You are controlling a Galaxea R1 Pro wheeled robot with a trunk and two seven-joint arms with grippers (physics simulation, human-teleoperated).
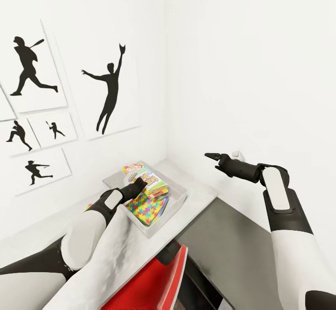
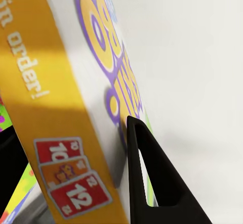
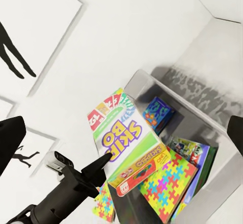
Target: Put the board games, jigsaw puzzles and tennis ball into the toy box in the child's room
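My left gripper (image 1: 140, 182) is shut on the SKIP BO board game (image 1: 140, 173), holding it tilted over the far end of the toy box (image 1: 179, 201) on the table (image 1: 203, 192). In the left wrist view the game's yellow edge (image 2: 61, 133) sits against a black finger (image 2: 152, 178). Inside the toy box lie a small blue board game (image 3: 158, 113), another colourful game box (image 3: 190, 150) and a jigsaw puzzle (image 3: 169, 183); a second puzzle (image 3: 104, 202) shows below the left gripper (image 3: 104, 164). My right gripper (image 1: 212, 156) hovers open, right of the box, its fingertips (image 3: 10, 138) wide apart. The tennis ball and the bed are out of view.
The table stands in a white corner, with black silhouette sports pictures (image 1: 109, 90) on the left wall. A red chair (image 1: 154, 279) is tucked under the table's near edge. Dark floor (image 1: 233, 244) lies to the right of the table.
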